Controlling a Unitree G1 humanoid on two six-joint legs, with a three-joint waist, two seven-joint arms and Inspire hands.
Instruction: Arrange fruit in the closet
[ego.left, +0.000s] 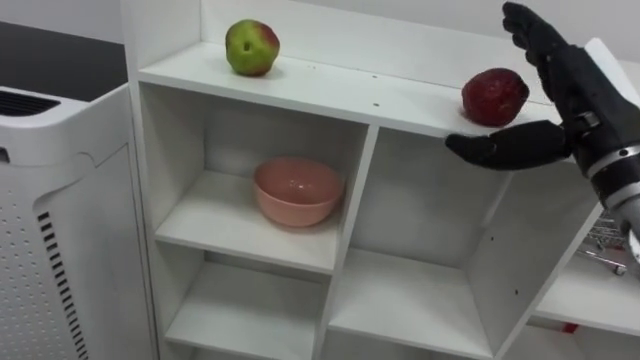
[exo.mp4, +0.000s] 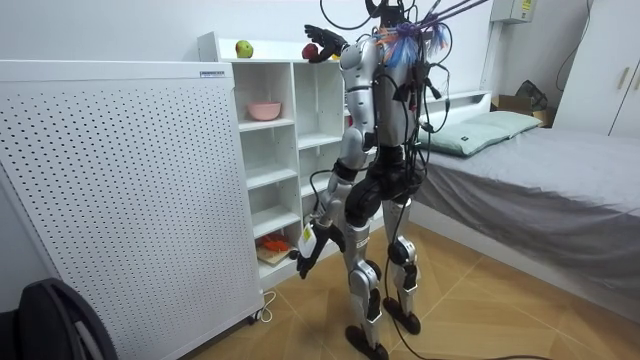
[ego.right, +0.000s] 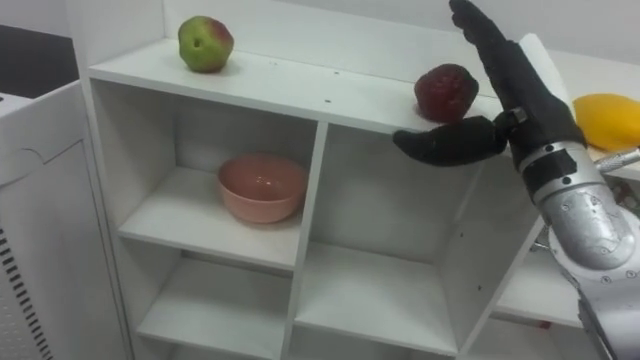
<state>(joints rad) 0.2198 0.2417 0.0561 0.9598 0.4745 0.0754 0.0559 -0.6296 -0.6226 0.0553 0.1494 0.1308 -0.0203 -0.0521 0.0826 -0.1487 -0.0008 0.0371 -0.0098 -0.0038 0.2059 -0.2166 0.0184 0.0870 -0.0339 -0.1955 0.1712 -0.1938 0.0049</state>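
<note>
A green and red apple (ego.left: 251, 47) rests at the left of the white closet's top board (ego.left: 330, 90). A dark red fruit (ego.left: 494, 96) sits near that board's right end. My right hand (ego.left: 572, 85) is raised just right of the red fruit and is open. Its fingers point forward and slant up past the fruit, and the thumb reaches out under the board's front edge. The hand does not hold the fruit. In the room view I stand facing the closet (exo.mp4: 270, 150), and my left hand (exo.mp4: 304, 252) hangs low by my side.
A pink bowl (ego.left: 297, 190) sits in the upper left compartment; the compartments around it are bare. A yellow fruit (ego.right: 603, 118) lies beyond the closet's right side. A white perforated panel (ego.left: 60, 230) stands to the left and a bed (exo.mp4: 540, 170) to my right.
</note>
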